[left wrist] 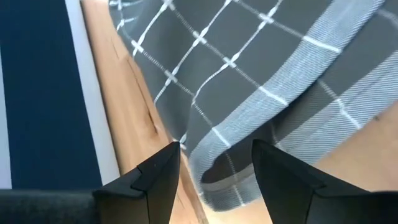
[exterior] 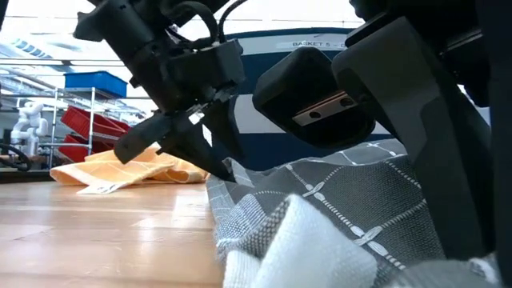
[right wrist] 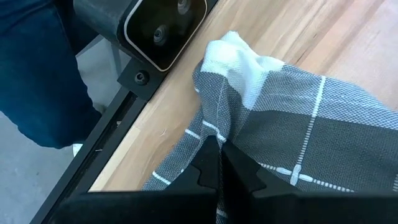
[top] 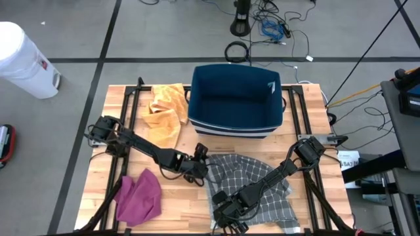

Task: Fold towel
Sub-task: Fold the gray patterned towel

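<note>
Grey checked cloth, the towel (top: 252,183), lies rumpled on the near-centre part of the wooden bench (top: 177,213), just in front of the dark blue basket (top: 236,98). Its surface is creased and partly doubled over, with a white underside showing at one bunched corner in the right wrist view.

Left claw (top: 197,167): positioned at the towel's left edge, low over the bench. In the left wrist view its two dark fingers (left wrist: 149,180) stand apart, with a fold of the towel's edge lying between and just beyond them; the fingers do not press on the cloth. Nothing is held.

Right claw (top: 230,213): positioned at the towel's near-left corner, close to the front edge of the bench. In the right wrist view its fingers are pressed together with the checked fabric pinched between them, the cloth rising in a ridge away from the tips.

Other items noted: an orange cloth (top: 164,111) crumpled at the left of the basket, and a magenta cloth (top: 139,196) lying near the front-left corner of the bench, both well apart from the towel. A white bin (top: 23,59) stands on the floor off the bench's far-left corner.
</note>
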You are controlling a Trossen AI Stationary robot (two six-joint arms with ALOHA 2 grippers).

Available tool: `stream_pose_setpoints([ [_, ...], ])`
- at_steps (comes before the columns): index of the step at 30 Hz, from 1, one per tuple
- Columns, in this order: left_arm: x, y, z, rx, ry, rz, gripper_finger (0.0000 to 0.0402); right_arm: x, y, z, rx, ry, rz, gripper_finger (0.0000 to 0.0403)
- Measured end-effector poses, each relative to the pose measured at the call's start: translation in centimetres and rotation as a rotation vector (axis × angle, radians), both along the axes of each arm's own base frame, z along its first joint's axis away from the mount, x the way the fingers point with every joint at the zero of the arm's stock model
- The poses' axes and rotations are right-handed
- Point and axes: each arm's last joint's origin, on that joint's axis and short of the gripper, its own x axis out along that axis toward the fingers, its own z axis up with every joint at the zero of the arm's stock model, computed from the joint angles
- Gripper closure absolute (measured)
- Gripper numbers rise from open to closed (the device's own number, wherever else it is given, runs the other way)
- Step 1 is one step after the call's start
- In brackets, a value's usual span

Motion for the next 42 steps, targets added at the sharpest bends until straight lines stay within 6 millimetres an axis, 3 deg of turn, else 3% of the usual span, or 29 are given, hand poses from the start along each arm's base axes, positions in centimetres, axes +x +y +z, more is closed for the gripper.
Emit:
stream_pose_setpoints([
  [13, 0.4, -2.0, 0.4, -0.006, -0.084, -0.133, 0.0195, 0.0, 0.0, 0.0, 0.000, -0.002, -0.002, 0.0403],
  [24, 0.3, -2.0, -1.0, 0.006, -0.001, -0.172, 0.0195, 0.1, -0.1, 0.0, 0.003, -0.006, -0.005, 0.0403],
  [32, 0.3, -2.0, -0.9, 0.066, -0.006, -0.175, 0.0195, 0.3, -0.2, 0.0, 0.003, -0.008, -0.005, 0.0403],
  [42, 1.1, -1.4, -0.7, 0.013, -0.046, -0.204, 0.0200, 0.3, -0.3, 0.0, 0.001, -0.011, -0.001, 0.0403],
])
